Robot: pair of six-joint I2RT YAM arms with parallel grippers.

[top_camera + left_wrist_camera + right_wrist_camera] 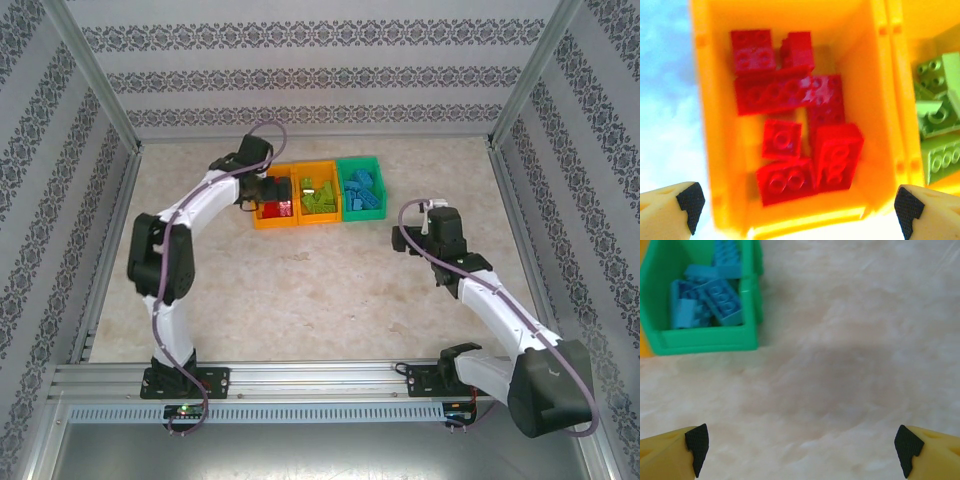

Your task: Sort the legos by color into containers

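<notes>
Three bins stand side by side at the back of the table. The left orange bin [273,222] [880,100] holds several red legos [790,120]. In the middle orange bin [320,218] lie lime green legos [319,197] [937,115]. Light blue legos [362,190] [710,297] fill the green bin [361,212] [705,342]. My left gripper [262,190] [797,210] hovers open over the red bin, nothing between its fingers. My right gripper [432,222] [802,450] is open over bare table, right of and nearer than the green bin.
Patterned walls and aluminium posts enclose the beige table [330,290]. A metal rail [320,378] runs along the near edge by the arm bases. Bare table surface lies in front of and to the right of the bins.
</notes>
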